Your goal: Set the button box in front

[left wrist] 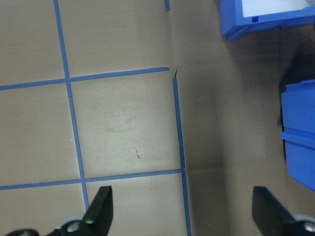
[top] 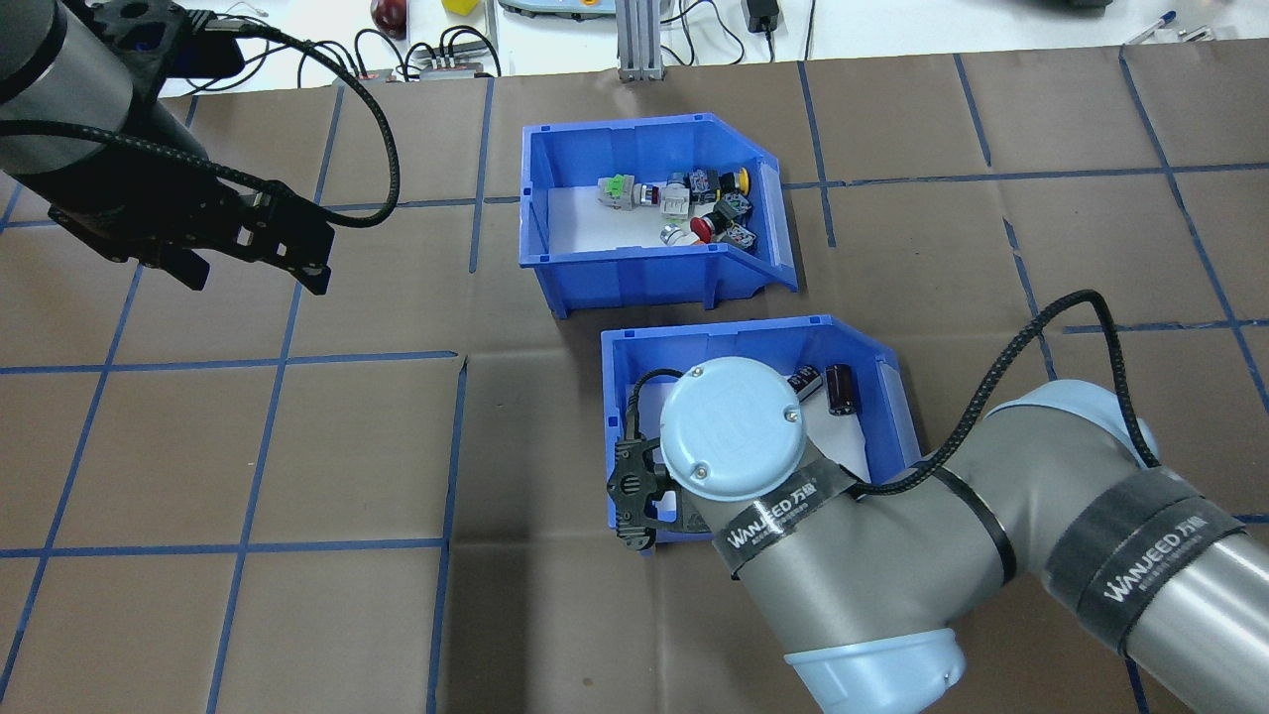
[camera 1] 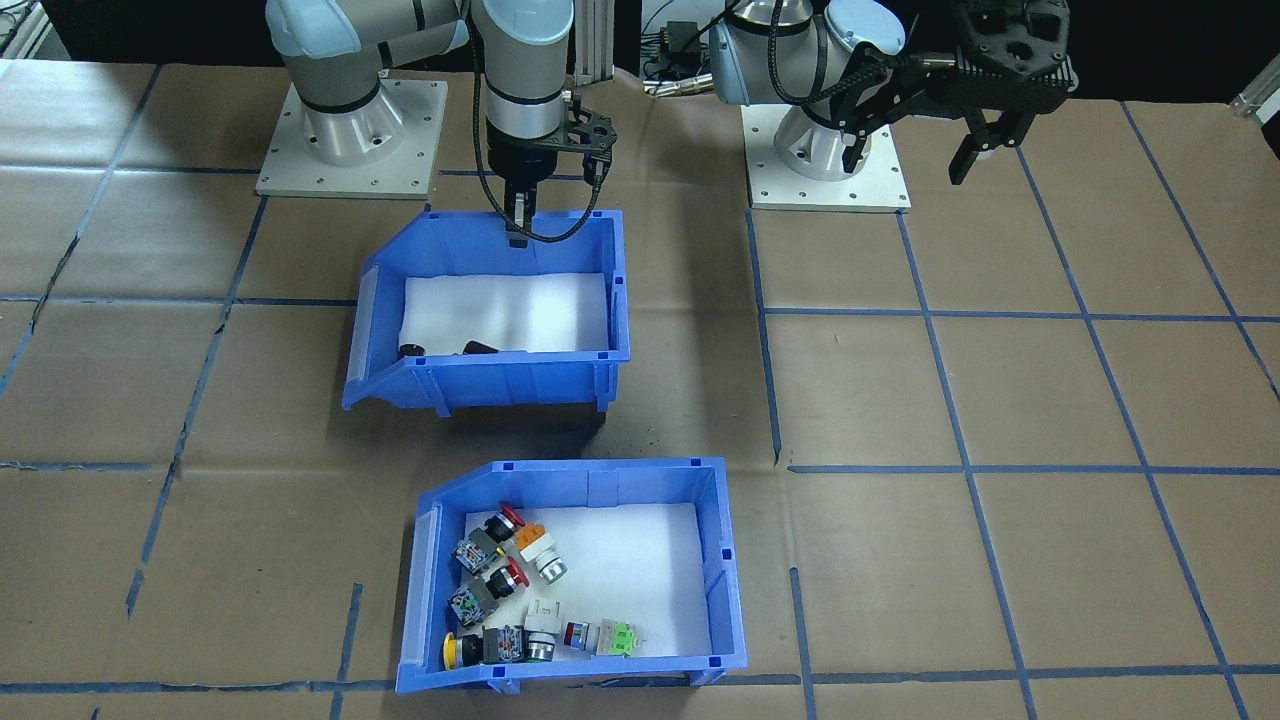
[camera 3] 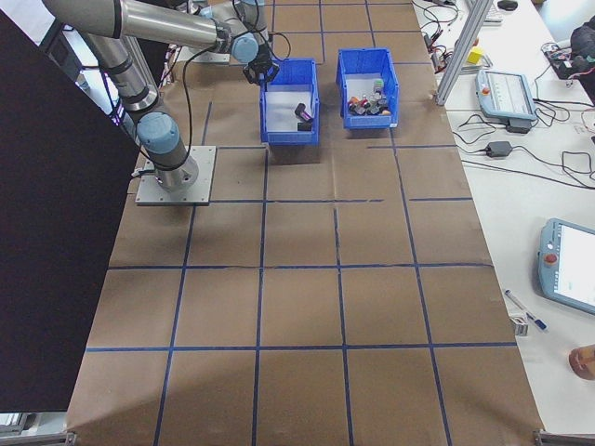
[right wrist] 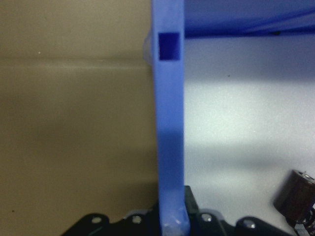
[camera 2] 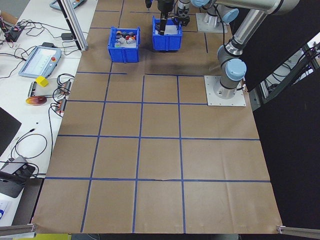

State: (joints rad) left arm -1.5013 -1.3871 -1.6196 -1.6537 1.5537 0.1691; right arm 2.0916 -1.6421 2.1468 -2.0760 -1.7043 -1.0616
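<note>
The button box [camera 1: 575,575] sits on the brown-papered worktop [camera 1: 1050,400] on the side away from the robot's bases, its sloped end toward the robot's right. Its white foam liner carries a cluster of push-button switches [camera 1: 505,590] — red, yellow, orange and green caps — gathered toward the sloped end. Neither gripper touches it.

Closer to the robot stands a second blue bin [camera 1: 490,310] of the same shape, holding only a few dark cylinders [top: 831,385] on its white liner. The two bins stand near each other but apart.

The right gripper [camera 1: 518,222] points straight down over the second bin's back wall, the one nearest the robot. The right wrist view shows that blue wall [right wrist: 170,123] running up the middle of the frame, with the jaws clamped on it, one on each side.

The left gripper [camera 1: 920,150] hangs in the air well to the side of both bins, above bare paper crossed with blue tape lines [left wrist: 71,123]. Its fingers [left wrist: 101,209] are spread wide apart and hold nothing.
</note>
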